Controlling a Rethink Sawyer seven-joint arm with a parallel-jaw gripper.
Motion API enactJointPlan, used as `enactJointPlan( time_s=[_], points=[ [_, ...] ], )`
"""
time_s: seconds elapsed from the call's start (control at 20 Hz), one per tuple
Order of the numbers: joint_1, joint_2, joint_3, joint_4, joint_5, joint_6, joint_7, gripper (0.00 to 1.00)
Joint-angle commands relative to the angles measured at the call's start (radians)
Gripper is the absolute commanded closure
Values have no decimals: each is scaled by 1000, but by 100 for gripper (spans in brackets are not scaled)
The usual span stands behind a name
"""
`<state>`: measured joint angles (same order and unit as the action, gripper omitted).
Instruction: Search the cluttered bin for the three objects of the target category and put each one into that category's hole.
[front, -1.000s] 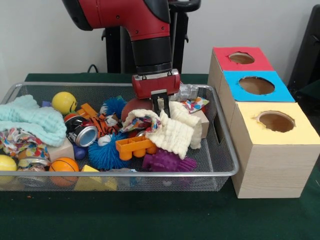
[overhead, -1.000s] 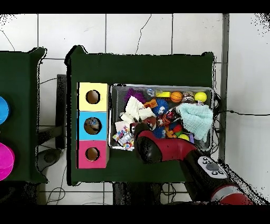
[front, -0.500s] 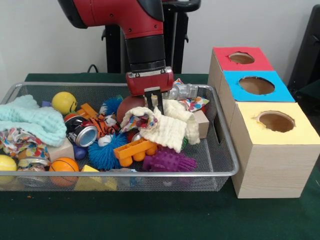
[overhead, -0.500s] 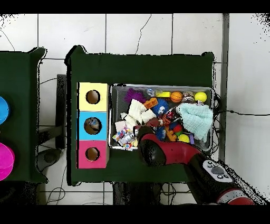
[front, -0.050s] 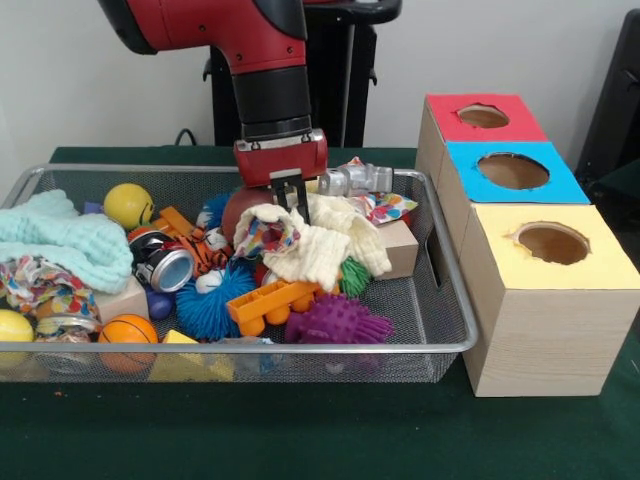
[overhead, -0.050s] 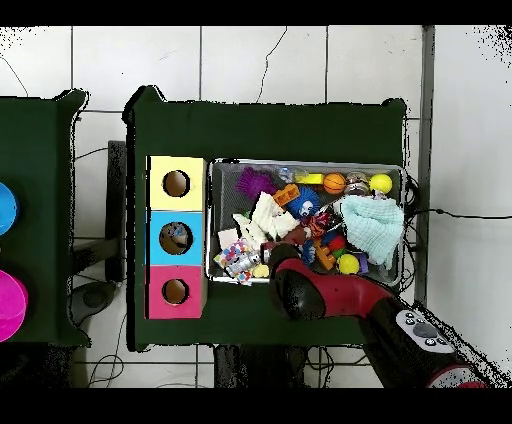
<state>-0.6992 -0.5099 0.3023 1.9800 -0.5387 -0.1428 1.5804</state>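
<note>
dragging cream cloth (front, -0.050s: 322, 243) leftward (hand (front, -0.050s: 287, 198) clamped)

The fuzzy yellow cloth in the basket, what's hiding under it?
Under the yellow cloth an orange toy and a green spiky ball poke out. The pincer touches its top. The rest is covered.

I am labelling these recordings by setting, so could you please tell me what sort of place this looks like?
Probably a robotics lab set up for a sorting test: a green-covered table on a tiled floor, a wire bin crammed with toys and cloths, and a box with red, blue and yellow holes beside it.
</note>
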Motion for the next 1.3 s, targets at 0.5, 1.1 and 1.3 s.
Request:
enactJointPlan(
  time_s=[0.5,1.1,1.3],
  points=[
    [-67,84,72,-9,-93,98,40,100],
    [-102,102,84,-35,-130,132,24,100],
    [-102,104,85,-35,-134,132,29,100]
  ],
)
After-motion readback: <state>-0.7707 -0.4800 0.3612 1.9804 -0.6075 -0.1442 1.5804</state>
